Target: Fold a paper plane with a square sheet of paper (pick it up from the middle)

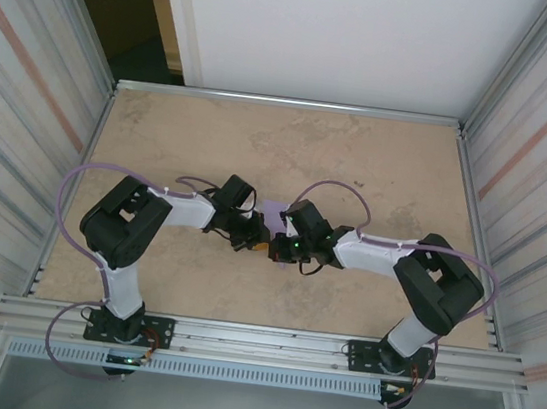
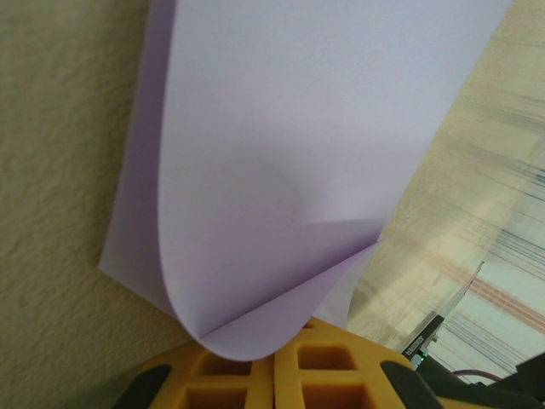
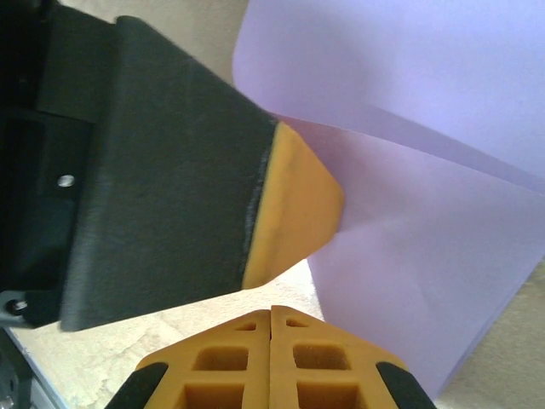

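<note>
**Item:** one square sheet of paper, lavender. Not yet a paper plane.

**Top external.** The square sheet of paper (image 1: 274,209) sits mid-desk (image 1: 359,165), a pale patch between the two wrists. The left arm (image 1: 134,227) and right arm (image 1: 435,281) reach inward and meet over it. The jaws are too small here to read.

**Left wrist.** State of left jaws: closed, yellow pads (image 2: 230,379) pressed together with a hairline seam. The sheet (image 2: 298,170) rises from their tips, bent over in a soft, uncreased loop, one layer curling above the other. It appears pinched at the bend.

**Right wrist.** State of right jaws: closed, pads (image 3: 221,366) together, nothing seen between them. The sheet (image 3: 426,256) lies just beside them, to their right, in two layers. The left arm's black finger, at its yellow tip (image 3: 294,204), touches the sheet's near edge.

**Step, as judged:** the first fold, half over half.

**Handling notes:**
- Pinch lightly, so the thin paper does not crumple.
- Bring the free edge over its opposite edge and check that the corners match before flattening.
- Press the loop down from the middle outward; the closed right jaws could serve as a presser.
- Avoid dragging the lower layer across the desk.
</note>
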You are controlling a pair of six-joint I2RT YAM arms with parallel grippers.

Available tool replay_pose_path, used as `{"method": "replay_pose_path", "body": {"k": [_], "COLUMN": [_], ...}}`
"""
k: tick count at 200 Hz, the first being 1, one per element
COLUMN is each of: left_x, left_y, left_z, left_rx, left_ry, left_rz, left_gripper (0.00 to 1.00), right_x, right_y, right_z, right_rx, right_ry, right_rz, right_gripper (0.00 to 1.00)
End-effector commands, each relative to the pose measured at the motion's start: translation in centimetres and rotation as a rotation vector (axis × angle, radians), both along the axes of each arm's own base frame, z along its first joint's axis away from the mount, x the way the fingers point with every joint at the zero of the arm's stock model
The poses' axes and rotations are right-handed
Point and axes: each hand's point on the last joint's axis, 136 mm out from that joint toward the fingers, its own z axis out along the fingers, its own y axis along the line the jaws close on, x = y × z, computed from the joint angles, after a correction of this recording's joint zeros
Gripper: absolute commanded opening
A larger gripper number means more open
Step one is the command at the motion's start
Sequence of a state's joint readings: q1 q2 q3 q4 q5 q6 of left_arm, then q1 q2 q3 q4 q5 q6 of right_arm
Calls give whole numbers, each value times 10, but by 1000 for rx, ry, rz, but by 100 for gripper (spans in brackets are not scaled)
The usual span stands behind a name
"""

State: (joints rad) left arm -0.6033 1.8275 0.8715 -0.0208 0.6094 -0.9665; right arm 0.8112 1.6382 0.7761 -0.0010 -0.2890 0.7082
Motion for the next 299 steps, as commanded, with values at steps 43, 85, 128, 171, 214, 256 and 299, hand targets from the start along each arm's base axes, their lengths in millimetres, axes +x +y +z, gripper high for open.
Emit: {"method": "replay_pose_path", "body": {"k": [43,85,128,171,214,256,299], "left_x": [-23,-24,-26,-28,-28,-29,-27], "left_y": [34,38,41,46,50,52,49], "left_z": [-50,-54,-57,-60,-62,-65,-62], "left_rx": [194,223,248,269,275,280,265], "left_ry": [121,132,143,153,159,166,158], "left_rz": [38,39,39,40,46,46,46], "left_gripper": [6,7,6,6,6,6,6], "right_x": [5,1,-3,-11,-23,-52,-77], "right_y": [-2,-5,-10,-17,-27,-41,-60], "right_z": [-9,-15,-20,-29,-35,-35,-28], "right_rx": [-19,-37,-58,-91,-116,-108,-155], "right_ry": [45,57,73,99,125,169,182], "right_rz": [-36,-29,-22,-10,1,36,55], "right_gripper": [0,0,0,0,0,0,0]}}
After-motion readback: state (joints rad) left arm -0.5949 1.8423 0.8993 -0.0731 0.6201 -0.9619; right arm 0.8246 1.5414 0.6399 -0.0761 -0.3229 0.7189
